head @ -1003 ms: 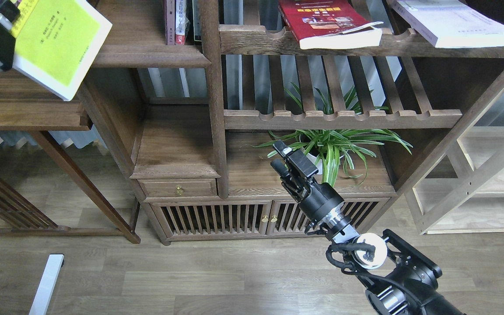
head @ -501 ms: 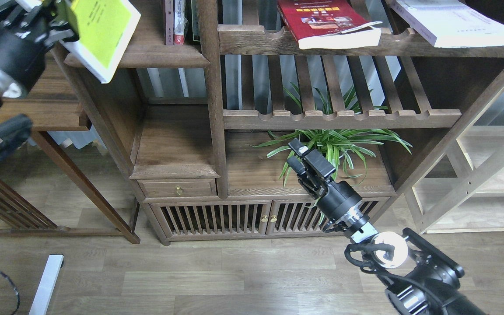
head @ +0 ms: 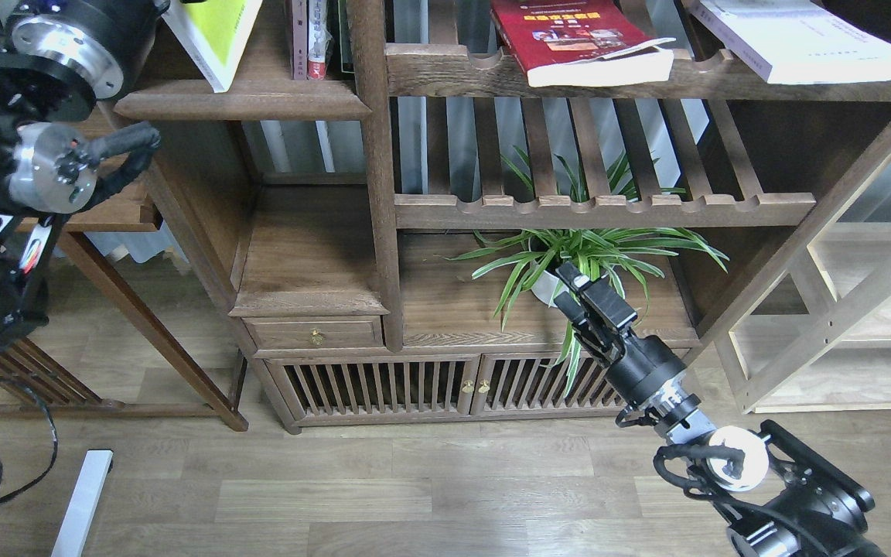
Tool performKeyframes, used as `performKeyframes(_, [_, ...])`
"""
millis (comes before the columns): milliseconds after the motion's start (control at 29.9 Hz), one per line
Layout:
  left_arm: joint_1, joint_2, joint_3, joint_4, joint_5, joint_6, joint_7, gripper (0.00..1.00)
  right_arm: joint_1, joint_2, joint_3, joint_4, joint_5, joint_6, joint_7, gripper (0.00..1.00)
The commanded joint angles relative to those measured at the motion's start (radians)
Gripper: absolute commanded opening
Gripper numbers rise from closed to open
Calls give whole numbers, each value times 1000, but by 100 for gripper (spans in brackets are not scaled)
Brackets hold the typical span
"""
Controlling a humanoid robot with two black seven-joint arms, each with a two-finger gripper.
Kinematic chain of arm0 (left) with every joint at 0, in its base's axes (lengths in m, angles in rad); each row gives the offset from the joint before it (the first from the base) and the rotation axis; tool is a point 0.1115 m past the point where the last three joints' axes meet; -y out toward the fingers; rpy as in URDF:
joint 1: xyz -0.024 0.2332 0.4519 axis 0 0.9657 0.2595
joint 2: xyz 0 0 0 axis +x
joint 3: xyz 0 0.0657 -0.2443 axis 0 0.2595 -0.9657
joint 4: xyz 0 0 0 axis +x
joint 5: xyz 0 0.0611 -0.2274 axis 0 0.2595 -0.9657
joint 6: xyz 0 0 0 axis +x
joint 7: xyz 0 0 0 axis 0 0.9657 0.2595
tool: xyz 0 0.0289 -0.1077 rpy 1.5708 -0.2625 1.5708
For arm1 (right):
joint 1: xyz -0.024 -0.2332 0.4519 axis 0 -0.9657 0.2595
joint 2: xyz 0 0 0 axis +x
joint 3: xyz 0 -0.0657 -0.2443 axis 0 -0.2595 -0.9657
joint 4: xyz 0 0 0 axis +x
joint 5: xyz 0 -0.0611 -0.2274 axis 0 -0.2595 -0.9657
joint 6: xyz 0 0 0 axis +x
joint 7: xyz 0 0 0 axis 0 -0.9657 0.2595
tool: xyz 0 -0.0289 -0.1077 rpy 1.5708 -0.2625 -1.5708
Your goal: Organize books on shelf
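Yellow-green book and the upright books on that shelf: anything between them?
Head view: only bare board of the shelf between the yellow-green book and the upright books.

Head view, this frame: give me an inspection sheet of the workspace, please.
Surface: dark shelf, solid board, upper left.
Job's things: yellow-green book tilted over the shelf, top cropped; red book and pale book lie flat on the slatted rack.
Clutter: upright books on the shelf; potted plant lower down.
Grippers: left gripper partly in view; right gripper low by the plant, state unclear.
Cables: black cable on the left arm; another at the right wrist.
Surroundings: wood floor, pale rack on the right.
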Motion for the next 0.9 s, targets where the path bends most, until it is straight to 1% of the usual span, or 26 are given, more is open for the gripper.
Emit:
performKeyframes(0, [-27, 0, 15, 42, 0, 4, 0, 0, -7, 5, -3, 0, 0, 0, 0, 86])
performKeyframes(167, [-76, -13, 34, 115, -1, 2, -8, 1, -7, 7, -1, 0, 0, 0, 0, 86])
performKeyframes(267, [-104, -43, 41, 173, -1, -1, -15, 2, -7, 5, 0, 0, 0, 0, 2, 86])
performKeyframes(368, [-130, -66, 52, 233, -1, -5, -35, 2, -5, 2, 3, 0, 2, 0, 3, 86])
performKeyframes(435, [-148, -85, 64, 280, -10, -9, -64, 2, -7, 2, 14, 0, 3, 0, 3, 85])
performKeyframes(501, [-165, -98, 74, 317, -12, -9, -80, 2, -7, 2, 22, 0, 3, 0, 3, 85])
performKeyframes(568, [-185, -103, 77, 355, -14, -12, -89, 2, -5, 2, 25, -2, 3, 0, 3, 85])
performKeyframes(769, [-233, -111, 95, 437, -17, -22, -97, 4, -7, 2, 31, -3, 5, 0, 3, 85])
performKeyframes(869, [-243, -115, 95, 467, -27, -27, -115, 4, -7, 2, 31, -3, 11, 0, 3, 85])
